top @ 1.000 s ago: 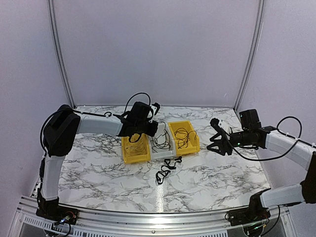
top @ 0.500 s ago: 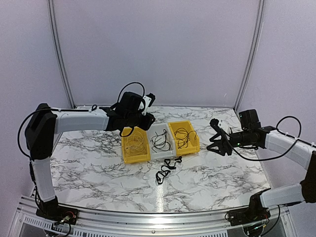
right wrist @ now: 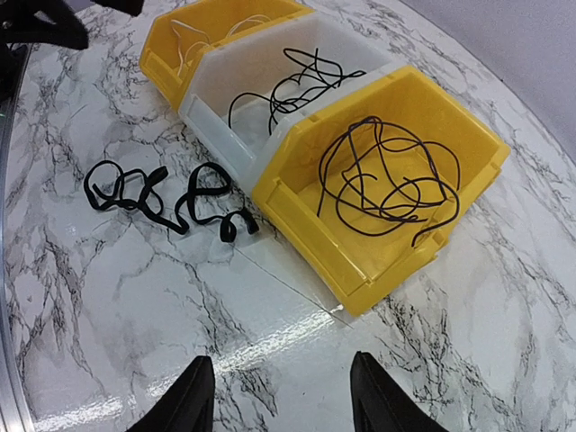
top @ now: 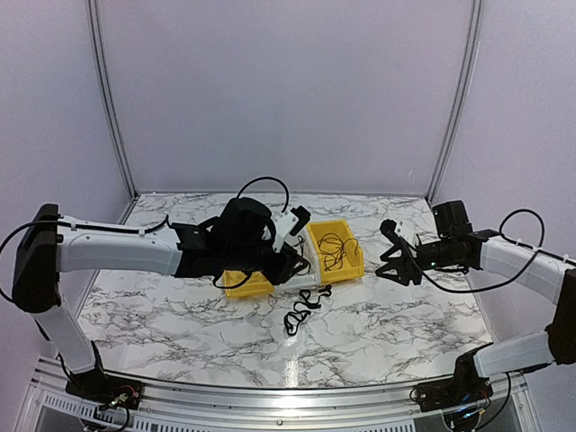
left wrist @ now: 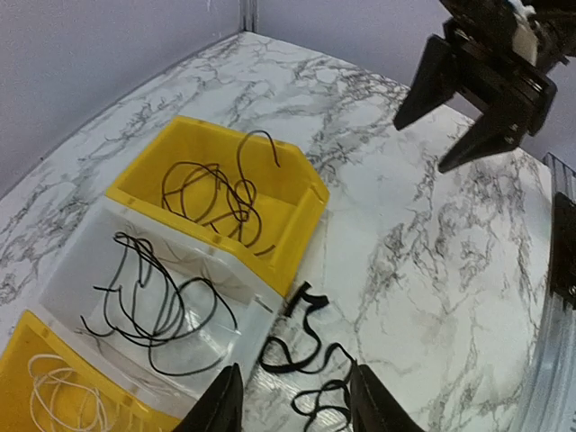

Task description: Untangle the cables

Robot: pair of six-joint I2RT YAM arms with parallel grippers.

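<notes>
Since a second earlier, the left arm had swung up and forward from over the left yellow bin (right wrist: pixel 160 65). The left gripper (left wrist: pixel 292 409) stood parted and empty above the loose black cable (left wrist: pixel 301 360) on the table (top: pixel 180 315). Overhead, that arm hid most of the clear bin (right wrist: pixel 220 139). The wrist views showed a black cable (left wrist: pixel 153 301) in the clear bin, a pale cable (left wrist: pixel 49 396) in the left bin and a coiled black cable (right wrist: pixel 387 180) in the right yellow bin (right wrist: pixel 306 238). The right gripper (right wrist: pixel 283 400) hung parted and empty beside the bins' right end. Open marble lay in front and to both sides.
</notes>
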